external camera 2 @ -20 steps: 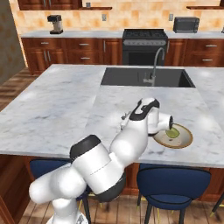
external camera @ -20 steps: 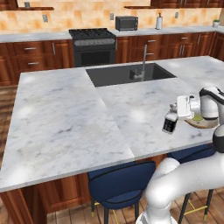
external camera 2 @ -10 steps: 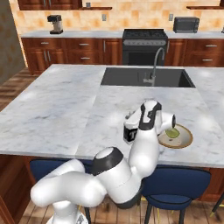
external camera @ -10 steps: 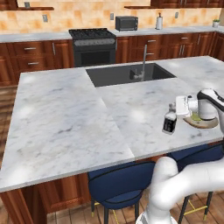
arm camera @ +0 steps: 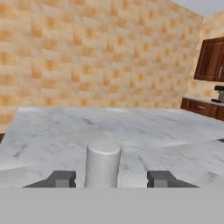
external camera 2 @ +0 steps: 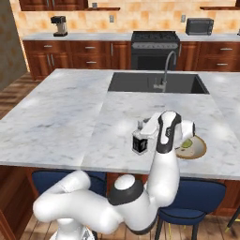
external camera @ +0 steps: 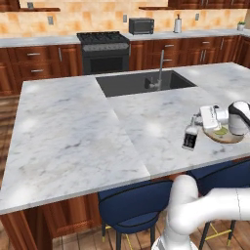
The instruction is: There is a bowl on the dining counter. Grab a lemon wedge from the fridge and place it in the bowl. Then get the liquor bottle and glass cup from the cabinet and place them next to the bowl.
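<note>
claw (arm camera: 109,178): we see both tips spread wide, one on each side of the bottle's cap, neither touching it, so it's got hold of nothing
bottle (external camera: 190,138): upright on the marble surface (external camera: 73,132), near the front edge
bowl (external camera 2: 196,149): just beside the bottle at its 3 o'clock, lemon wedge (external camera 2: 187,143) inside

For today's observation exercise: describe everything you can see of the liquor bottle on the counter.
The liquor bottle is small, with a pale body, a black label and a grey cap. It stands upright on the white marble counter, beside the bowl. The gripper is level with its cap, fingers apart on either side, not touching.
</note>
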You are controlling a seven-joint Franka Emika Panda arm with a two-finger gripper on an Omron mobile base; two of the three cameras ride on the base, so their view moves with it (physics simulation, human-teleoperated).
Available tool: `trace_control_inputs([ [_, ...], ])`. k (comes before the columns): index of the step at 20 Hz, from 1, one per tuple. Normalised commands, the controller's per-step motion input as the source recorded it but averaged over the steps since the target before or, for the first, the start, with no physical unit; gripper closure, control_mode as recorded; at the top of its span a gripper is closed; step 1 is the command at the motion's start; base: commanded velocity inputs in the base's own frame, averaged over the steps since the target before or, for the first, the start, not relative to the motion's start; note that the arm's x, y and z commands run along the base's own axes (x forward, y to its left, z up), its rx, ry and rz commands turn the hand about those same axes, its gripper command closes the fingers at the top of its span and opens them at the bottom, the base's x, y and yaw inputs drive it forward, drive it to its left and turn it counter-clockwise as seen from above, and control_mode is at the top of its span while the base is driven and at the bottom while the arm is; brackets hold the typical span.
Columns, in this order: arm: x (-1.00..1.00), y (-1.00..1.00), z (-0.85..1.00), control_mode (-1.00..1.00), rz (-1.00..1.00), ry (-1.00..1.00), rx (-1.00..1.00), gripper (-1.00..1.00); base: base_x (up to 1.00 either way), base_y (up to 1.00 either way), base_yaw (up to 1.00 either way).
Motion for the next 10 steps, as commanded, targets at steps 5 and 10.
trace_control_inputs([
  [5,-0.39,0.15,0.37,-1.0,0.0,-0.2,0.0,-1.0,0.0,0.0,0.0],
  [10,-0.44,0.58,0.71,-1.0,0.0,-0.3,-0.01,-1.0,0.0,0.0,0.0],
])
